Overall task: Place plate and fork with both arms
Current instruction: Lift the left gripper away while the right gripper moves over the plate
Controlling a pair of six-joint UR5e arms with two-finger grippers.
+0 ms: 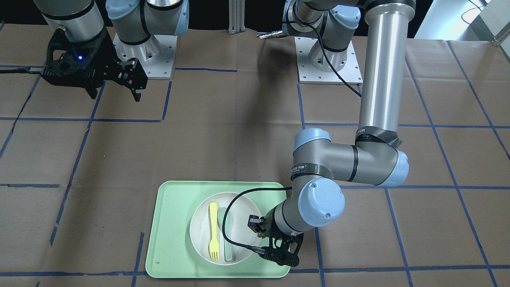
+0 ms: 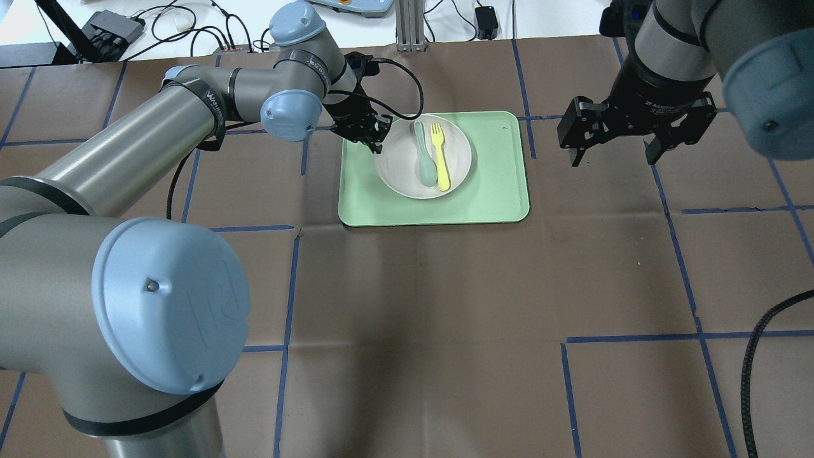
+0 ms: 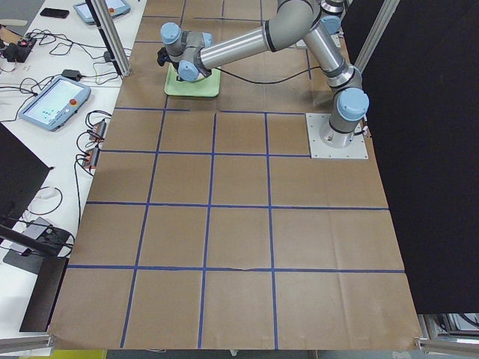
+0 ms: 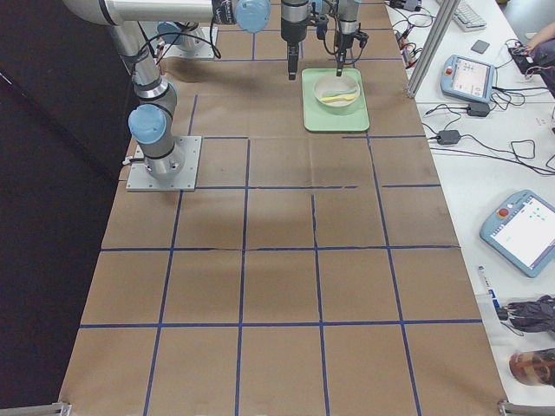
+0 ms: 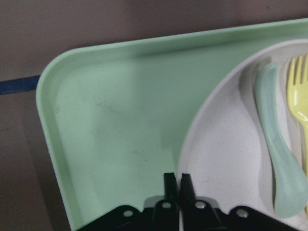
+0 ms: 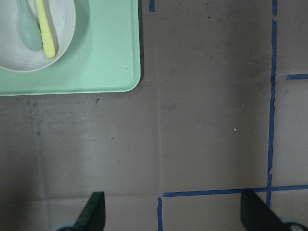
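Observation:
The off-white plate [image 2: 399,170] lies on the light-green tray [image 2: 496,191]. The pale-yellow fork [image 2: 439,159] lies in the plate beside a grey-green knife [image 2: 425,159]. My left gripper [image 2: 374,137] is at the plate's left rim. In the left wrist view its jaws [image 5: 177,180] are pinched together on the rim of the plate [image 5: 226,159], with the fork [image 5: 301,91] to the right. My right gripper [image 2: 613,156] is open and empty. It hangs over bare table to the right of the tray, its fingers [image 6: 94,211] spread wide.
The tray [image 1: 171,223] sits on brown paper with blue tape lines. The left arm's black cable [image 1: 227,223] loops over the plate. The two arm bases [image 1: 328,59] stand at the robot's edge of the table.

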